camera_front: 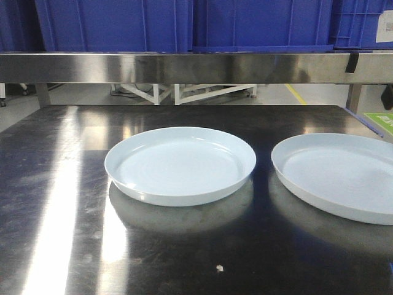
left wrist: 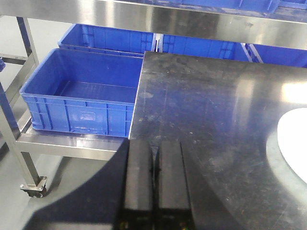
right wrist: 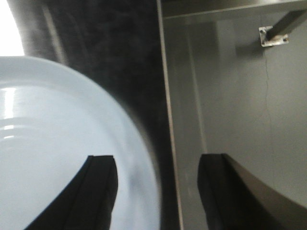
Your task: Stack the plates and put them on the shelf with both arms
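Plates: the left plate [camera_front: 180, 165] and the right plate [camera_front: 341, 175] lie flat side by side on the steel table [camera_front: 55, 184], a dark strip of bare metal between them, not yet stacked
Shelf: the shelf [camera_front: 184, 66] runs along the far side above the table, with blue crates [camera_front: 116, 24] across it
Left gripper: the left gripper [left wrist: 152, 184] hangs over the near left part of the table, fingers together on nothing; a plate rim shows only at the right edge of its view, well apart
Right gripper: the right gripper [right wrist: 156, 191] has its fingers spread wide, one over a plate's rim, the other out past the table's right edge above the floor [right wrist: 240, 96]; by position this is probably the right plate
Stage: likely the very start, with the rim grasp not yet made
Risk, slip: a pinch on one side of a glossy, low rim may let the plate tilt and slide out
Risk, edge: the plate sits close to the table's right edge, so a nudge from a finger could push it off
Risk, shelf: the crates may leave little room for the stack
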You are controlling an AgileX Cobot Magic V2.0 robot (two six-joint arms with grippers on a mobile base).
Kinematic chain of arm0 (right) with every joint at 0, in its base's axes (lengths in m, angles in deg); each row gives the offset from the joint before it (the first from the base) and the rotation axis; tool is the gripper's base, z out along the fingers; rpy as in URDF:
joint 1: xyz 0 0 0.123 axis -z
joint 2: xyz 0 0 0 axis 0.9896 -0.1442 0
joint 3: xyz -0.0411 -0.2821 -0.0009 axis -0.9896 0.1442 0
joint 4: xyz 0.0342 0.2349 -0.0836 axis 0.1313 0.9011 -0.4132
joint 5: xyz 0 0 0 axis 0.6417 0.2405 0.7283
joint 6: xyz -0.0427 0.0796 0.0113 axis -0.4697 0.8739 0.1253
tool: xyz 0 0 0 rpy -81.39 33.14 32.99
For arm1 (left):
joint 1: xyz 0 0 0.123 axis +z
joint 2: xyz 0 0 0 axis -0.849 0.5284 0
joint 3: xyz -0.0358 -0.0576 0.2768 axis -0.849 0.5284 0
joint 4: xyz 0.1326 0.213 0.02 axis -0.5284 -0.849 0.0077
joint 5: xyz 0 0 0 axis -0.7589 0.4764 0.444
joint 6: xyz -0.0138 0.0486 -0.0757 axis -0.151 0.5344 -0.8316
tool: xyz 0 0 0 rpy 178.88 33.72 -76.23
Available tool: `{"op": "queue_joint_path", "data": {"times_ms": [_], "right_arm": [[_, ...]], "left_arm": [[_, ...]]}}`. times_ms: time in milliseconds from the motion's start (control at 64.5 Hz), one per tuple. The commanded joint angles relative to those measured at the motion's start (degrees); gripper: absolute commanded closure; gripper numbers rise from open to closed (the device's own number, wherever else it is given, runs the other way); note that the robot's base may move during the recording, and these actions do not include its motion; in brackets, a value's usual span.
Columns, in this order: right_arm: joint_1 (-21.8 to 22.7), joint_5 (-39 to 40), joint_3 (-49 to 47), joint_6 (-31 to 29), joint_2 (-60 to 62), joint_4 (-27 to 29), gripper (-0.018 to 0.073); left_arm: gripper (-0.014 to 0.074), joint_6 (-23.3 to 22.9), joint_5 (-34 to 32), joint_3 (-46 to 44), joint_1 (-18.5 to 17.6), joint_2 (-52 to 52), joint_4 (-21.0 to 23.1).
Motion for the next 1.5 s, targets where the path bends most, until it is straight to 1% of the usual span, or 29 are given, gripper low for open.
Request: {"op": "queue_joint_path", "data": {"times_ms": [0, 171, 233, 248, 264, 295, 310, 357, 403, 419, 465, 481, 574, 791, 900, 993, 1070, 1210, 1319, 1489], "right_arm": [[1.0, 3.0, -1.8, -0.4, 0.5, -1.1, 0.0073], [1.0, 3.3, -1.8, -0.4, -1.1, -1.1, 0.0076], [1.0, 3.3, -1.8, -0.4, -1.1, -1.1, 0.0118], [1.0, 3.3, -1.8, -0.4, -1.1, -1.1, 0.0148], [1.0, 3.3, -1.8, -0.4, -1.1, -1.1, 0.016], [1.0, 3.3, -1.8, -0.4, -1.0, -1.1, 0.0233], [1.0, 3.3, -1.8, -0.4, -1.0, -1.1, 0.025], [1.0, 3.3, -1.8, -0.4, -0.9, -1.2, 0.0403], [1.0, 3.3, -1.8, -0.4, -0.5, -1.5, 0.0522], [1.0, 3.3, -1.8, -0.4, -0.3, -1.6, 0.0528], [1.0, 3.3, -1.9, -0.4, 0.6, -2.4, 0.048], [1.0, 3.3, -2.1, -0.4, 0.9, -2.7, 0.0479], [1.0, 2.3, -3.4, -0.4, 3.4, -4.4, 0.0513], [1.0, 0.4, -9.9, -0.4, 10.0, -4.8, 0.0509], [-0.5, 0.1, -13.3, -0.4, 11.8, -4.5, 0.051], [-3.8, -0.7, -15.9, -0.4, 12.0, -4.4, 0.051], [-7.5, -1.3, -17.6, -0.4, 11.4, -4.3, 0.051], [-16.2, -1.9, -20.6, -0.4, 8.6, -4.3, 0.051], [-22.2, -1.8, -22.8, -0.4, 5.1, -4.3, 0.051], [-28.6, -1.8, -26.0, -0.4, -1.0, -4.3, 0.051]], "left_arm": [[0.0507, -0.1, -4.6, -1.7, 0.0, 0.3, -0.2], [0.0507, -0.1, -4.6, -1.7, 0.0, 0.3, -0.2], [0.0507, -0.1, -4.6, -1.7, 0.0, 0.3, -0.2], [0.0507, -0.1, -4.6, -1.7, 0.0, 0.3, -0.2], [0.0507, -0.1, -4.6, -1.7, 0.0, 0.3, -0.2], [0.0507, -0.1, -4.6, -1.7, 0.0, 0.3, -0.2], [0.0507, -0.1, -4.6, -1.7, 0.0, 0.3, -0.2], [0.0507, -0.1, -4.6, -1.7, 0.0, 0.3, -0.2], [0.0507, -0.1, -4.6, -1.7, 0.0, 0.3, -0.2], [0.0507, -0.1, -4.6, -1.7, 0.0, 0.3, -0.2], [0.0507, -0.1, -4.6, -1.7, 0.0, 0.3, -0.2], [0.0507, -0.1, -4.6, -1.7, 0.0, 0.3, -0.2], [0.0507, -0.1, -4.6, -1.7, 0.0, 0.3, -0.2], [0.0507, -0.1, -4.6, -1.7, 0.0, 0.3, -0.2], [0.0507, -0.1, -4.6, -1.7, 0.0, 0.3, -0.2], [0.0507, -0.1, -4.6, -1.7, 0.0, 0.3, -0.2], [0.0507, -0.1, -4.6, -1.7, 0.0, 0.3, -0.2], [0.0507, -0.1, -4.6, -1.7, 0.0, 0.3, -0.2], [0.0507, -0.1, -4.6, -1.7, 0.0, 0.3, -0.2], [0.0507, -0.1, -4.6, -1.7, 0.0, 0.3, -0.2]]}}
